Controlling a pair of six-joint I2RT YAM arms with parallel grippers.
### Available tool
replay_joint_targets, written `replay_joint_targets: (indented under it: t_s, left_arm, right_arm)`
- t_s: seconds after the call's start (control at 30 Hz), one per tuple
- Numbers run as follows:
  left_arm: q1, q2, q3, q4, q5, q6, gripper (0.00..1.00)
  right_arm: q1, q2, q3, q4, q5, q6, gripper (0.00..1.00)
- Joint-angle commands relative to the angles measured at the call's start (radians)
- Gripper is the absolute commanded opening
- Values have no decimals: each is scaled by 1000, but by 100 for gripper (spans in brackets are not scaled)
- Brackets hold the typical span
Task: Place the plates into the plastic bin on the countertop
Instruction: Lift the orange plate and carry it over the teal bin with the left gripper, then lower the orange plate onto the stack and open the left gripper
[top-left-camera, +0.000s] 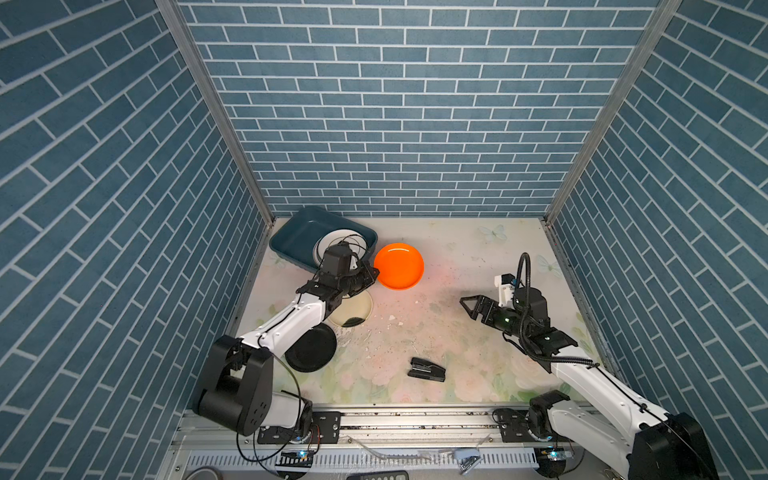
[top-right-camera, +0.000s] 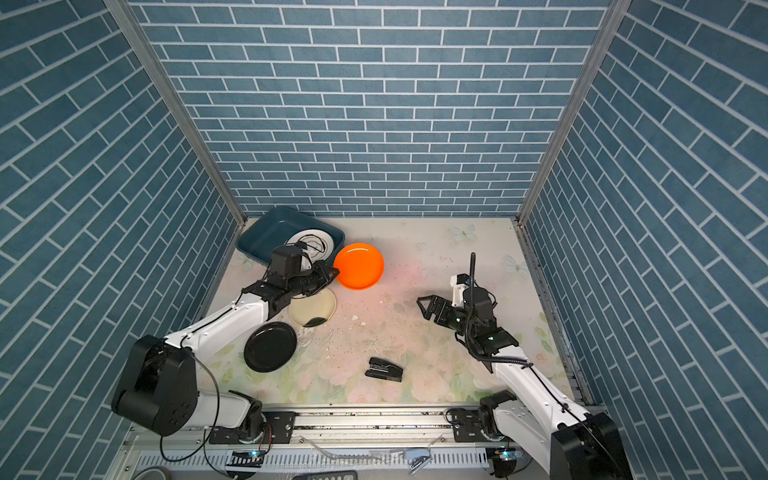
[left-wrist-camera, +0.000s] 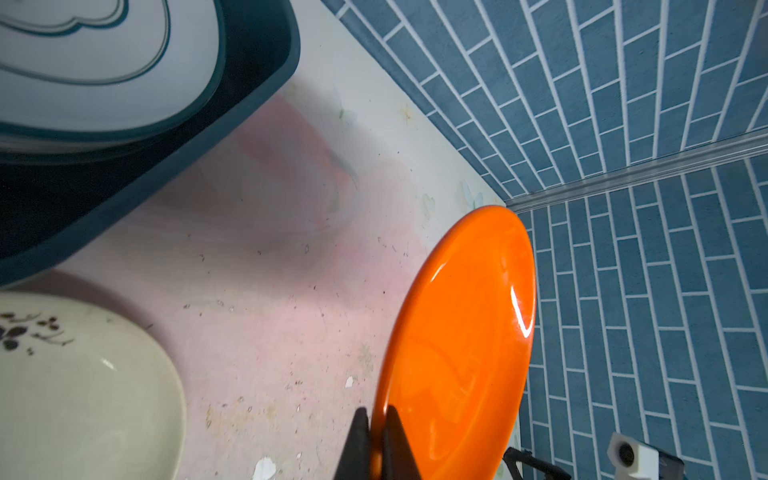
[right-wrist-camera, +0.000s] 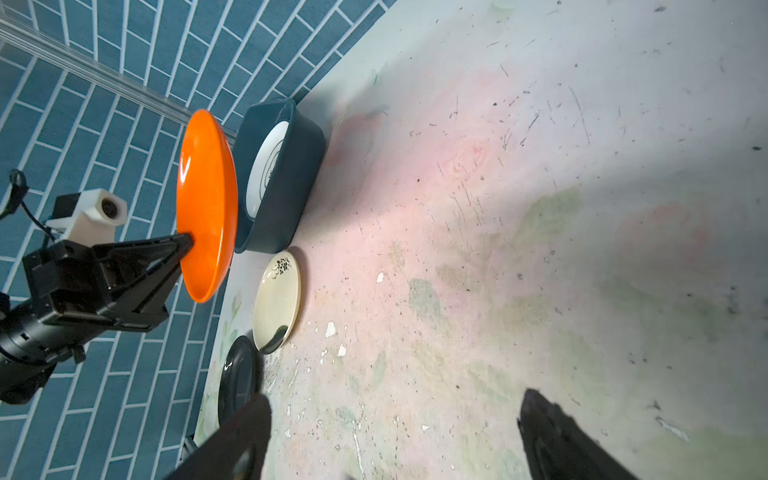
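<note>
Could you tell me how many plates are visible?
4: orange plate in left pincer, cream plate and black plate on countertop, white plate in bin; more may hide beneath.

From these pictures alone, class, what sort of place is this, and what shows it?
Likely a staged kitchen corner for robot trials: blue brick-pattern walls box in a flowered countertop, two robot arms sit on a metal rail, and plates lie near a plastic bin.

Laboratory robot cell: brick-print wall panels (top-left-camera: 415, 104) on aluminium posts (top-left-camera: 214, 110); two arms (top-left-camera: 286, 322) bolted to a front mounting rail (top-left-camera: 415, 419).
</note>
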Motion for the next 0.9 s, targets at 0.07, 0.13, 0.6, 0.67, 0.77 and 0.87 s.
replay_joint_targets:
  t_s: [0.07,0.13,0.6,0.67,0.77,0.87]
  left_arm:
    - [101,54,91,64,30,3,0]
    - [135,57,120,59,32,3,0]
    - [306,181,258,-86,-85,131,0]
    - [325,219,277,-104,-95,139,0]
    - [347,274,318,-132,-93,152,0]
    - [353,316,354,-139,-79,153,0]
  right_arm:
    - [-2,-52,-36,-33,33,-39,93]
    - [-3,-69,-42,-47,40,-40,93]
    - [-9,-122,-56,-95,64,-80,94]
    - [-9,-123,-60,-93,67,-80,94]
    - [-9,-126,-62,-96,66,-80,94]
    - [-11,-130,-63,-104,68,-88,95]
